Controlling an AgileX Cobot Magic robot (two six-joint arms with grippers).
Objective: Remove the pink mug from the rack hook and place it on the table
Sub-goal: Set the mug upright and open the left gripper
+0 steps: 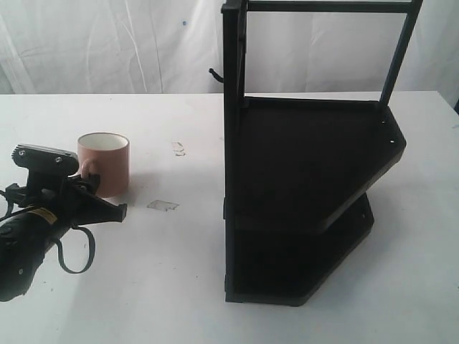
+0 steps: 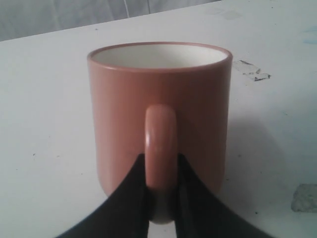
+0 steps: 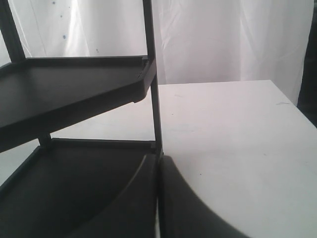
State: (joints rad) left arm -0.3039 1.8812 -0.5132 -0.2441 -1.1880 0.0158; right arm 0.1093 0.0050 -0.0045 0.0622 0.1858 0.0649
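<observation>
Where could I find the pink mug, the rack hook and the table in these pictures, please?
pink mug (image 1: 111, 166): exterior view, on its side wall below the rim.
rack hook (image 1: 216, 74): exterior view, on the middle of the peg.
table (image 1: 143, 287): exterior view, on the bare white top.

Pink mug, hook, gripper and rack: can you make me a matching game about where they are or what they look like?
Things:
1. pink mug
2. rack hook
3. left gripper
4. rack

Matches:
A. black, with two shelves
B. closed on the handle
C. upright on the table
D. bare, nothing hanging on it

Pairs: 1-C, 2-D, 3-B, 4-A.
</observation>
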